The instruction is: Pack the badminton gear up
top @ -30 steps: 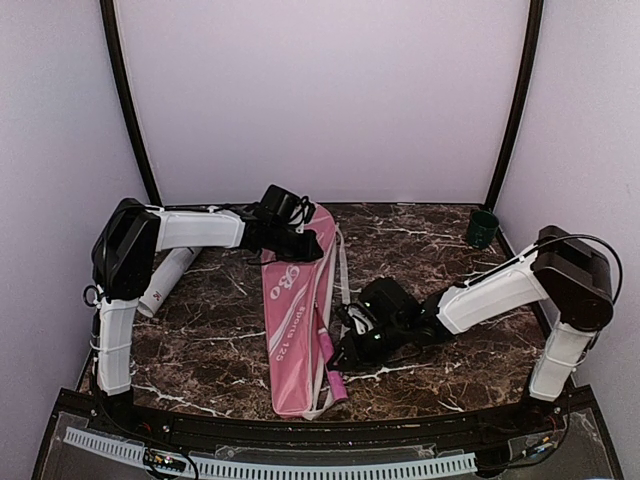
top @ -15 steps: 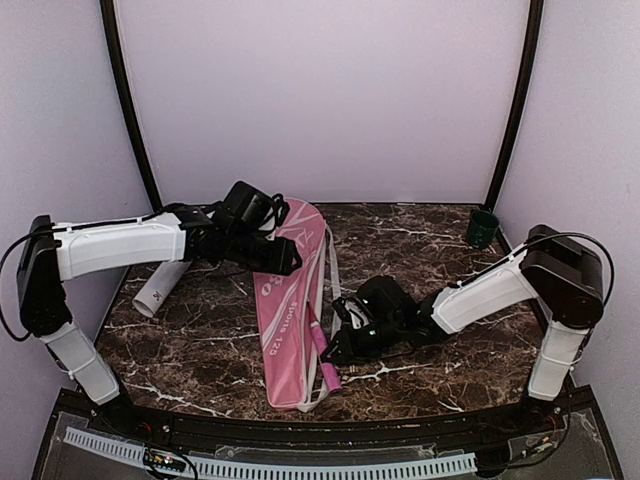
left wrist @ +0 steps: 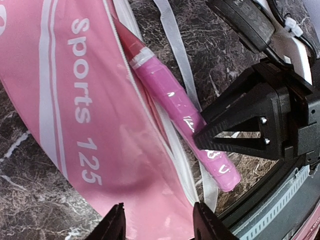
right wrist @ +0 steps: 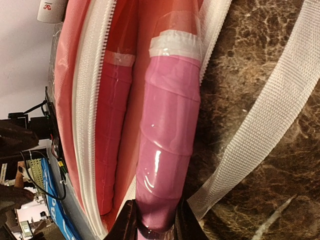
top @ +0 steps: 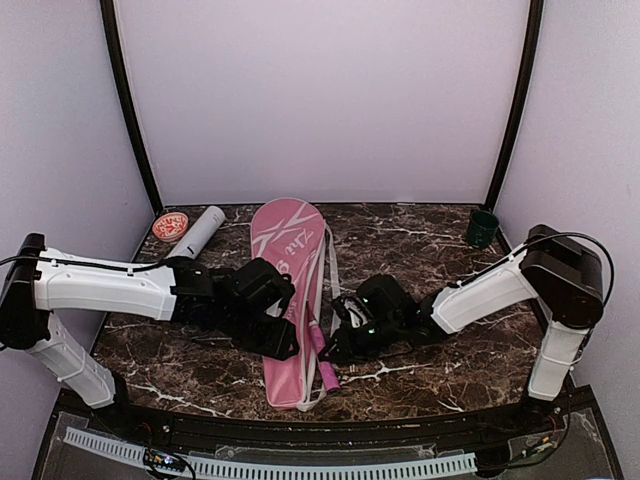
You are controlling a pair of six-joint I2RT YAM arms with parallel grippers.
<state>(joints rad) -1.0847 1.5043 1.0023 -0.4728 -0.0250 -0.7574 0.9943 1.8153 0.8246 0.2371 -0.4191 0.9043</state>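
Two racket handles (right wrist: 114,131) seen at near mouth of pink racket bag (top: 285,262), laid centre of marble table (top: 430,262); outer handle (right wrist: 167,140) clamped by right gripper (right wrist: 152,222), best slid straight in; left gripper (left wrist: 157,225) half-spread, empty, over bag to pin it

I could make out only the pink handle (right wrist: 167,150) and a second handle (right wrist: 112,140) in shadow, the pink bag (top: 285,235) hiding both racket frames, and the left gripper (left wrist: 158,206) was cut off at its wrist view's bottom edge.
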